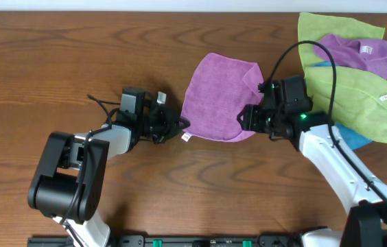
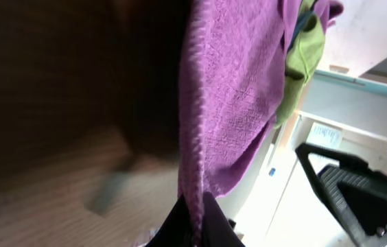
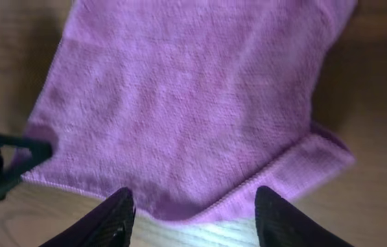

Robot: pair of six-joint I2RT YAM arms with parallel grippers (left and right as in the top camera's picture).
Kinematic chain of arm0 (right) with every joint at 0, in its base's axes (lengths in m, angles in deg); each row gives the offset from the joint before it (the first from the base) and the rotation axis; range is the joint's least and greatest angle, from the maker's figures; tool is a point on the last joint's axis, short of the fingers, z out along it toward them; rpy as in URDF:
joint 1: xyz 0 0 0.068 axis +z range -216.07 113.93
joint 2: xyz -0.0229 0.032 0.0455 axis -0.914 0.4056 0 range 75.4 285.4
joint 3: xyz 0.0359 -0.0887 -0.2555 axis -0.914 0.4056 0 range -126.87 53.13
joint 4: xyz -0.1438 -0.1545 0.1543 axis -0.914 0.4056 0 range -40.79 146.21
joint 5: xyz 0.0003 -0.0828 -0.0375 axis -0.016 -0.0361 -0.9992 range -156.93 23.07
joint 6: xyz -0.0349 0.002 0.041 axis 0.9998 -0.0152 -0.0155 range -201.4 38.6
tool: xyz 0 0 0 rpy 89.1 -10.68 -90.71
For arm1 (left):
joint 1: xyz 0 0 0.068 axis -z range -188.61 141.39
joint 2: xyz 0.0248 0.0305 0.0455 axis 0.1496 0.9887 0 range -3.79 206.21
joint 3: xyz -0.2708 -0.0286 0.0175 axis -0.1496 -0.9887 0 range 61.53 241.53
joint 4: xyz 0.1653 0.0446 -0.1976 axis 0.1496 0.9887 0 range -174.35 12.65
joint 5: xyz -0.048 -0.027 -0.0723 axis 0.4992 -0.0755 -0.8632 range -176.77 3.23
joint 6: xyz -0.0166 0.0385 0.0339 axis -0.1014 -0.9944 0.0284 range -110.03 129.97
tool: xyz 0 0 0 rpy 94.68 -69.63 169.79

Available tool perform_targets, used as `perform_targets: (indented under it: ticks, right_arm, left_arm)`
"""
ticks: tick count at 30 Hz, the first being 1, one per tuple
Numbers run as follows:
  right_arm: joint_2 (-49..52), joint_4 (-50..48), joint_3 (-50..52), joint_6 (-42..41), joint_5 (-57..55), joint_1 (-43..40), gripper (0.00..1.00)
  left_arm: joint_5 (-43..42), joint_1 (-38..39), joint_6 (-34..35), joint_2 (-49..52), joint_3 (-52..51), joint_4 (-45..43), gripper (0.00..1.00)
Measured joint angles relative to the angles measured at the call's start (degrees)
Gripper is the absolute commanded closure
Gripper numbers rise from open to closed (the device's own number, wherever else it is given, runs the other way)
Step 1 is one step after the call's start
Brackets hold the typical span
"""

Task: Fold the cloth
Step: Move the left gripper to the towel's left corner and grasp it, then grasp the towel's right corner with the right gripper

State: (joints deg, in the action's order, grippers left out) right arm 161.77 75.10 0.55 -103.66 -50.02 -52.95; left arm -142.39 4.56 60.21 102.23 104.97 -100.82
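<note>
overhead and wrist views. the purple cloth (image 1: 217, 92) lay spread, mostly flat, near the centre of the wooden worktop (image 1: 56, 55), between the two arms. the left gripper (image 1: 177, 125) met the cloth's lower left corner, just beside a small white tag (image 1: 185, 137). in the left wrist view the hem ran down between this gripper's dark fingers (image 2: 221, 230), which appeared closed on it, though that view was blurred. the right gripper (image 1: 247, 118) stood at the cloth's lower right edge, spread wide and holding nothing. the hem lay below its tips, and the corner beside them was turned over. two green cloths (image 1: 361, 96), a second purple cloth (image 1: 358, 51) and a blue cloth (image 1: 357, 138) lay piled at the worktop's right end, apart from the spread one.
</note>
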Motion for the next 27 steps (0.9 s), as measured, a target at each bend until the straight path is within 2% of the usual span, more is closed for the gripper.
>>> perform_targets:
  ticks: [10, 23, 27]
  right_arm:
    - [7.52, -5.20, 0.24, -2.93, 0.66, 3.02, 0.48]
    - [8.87, 9.11, 0.26, -3.45, -3.52, 3.26, 0.57]
    - [8.44, 8.44, 0.26, -3.45, -3.80, 3.37, 0.57]
  left_arm:
    - [-1.51, -0.17, -1.20, 0.00, 0.00, 0.17, 0.94]
    - [-4.22, -5.77, -2.36, 0.00, 0.00, 0.20, 0.94]
    - [-4.44, -5.90, -2.54, 0.00, 0.00, 0.22, 0.94]
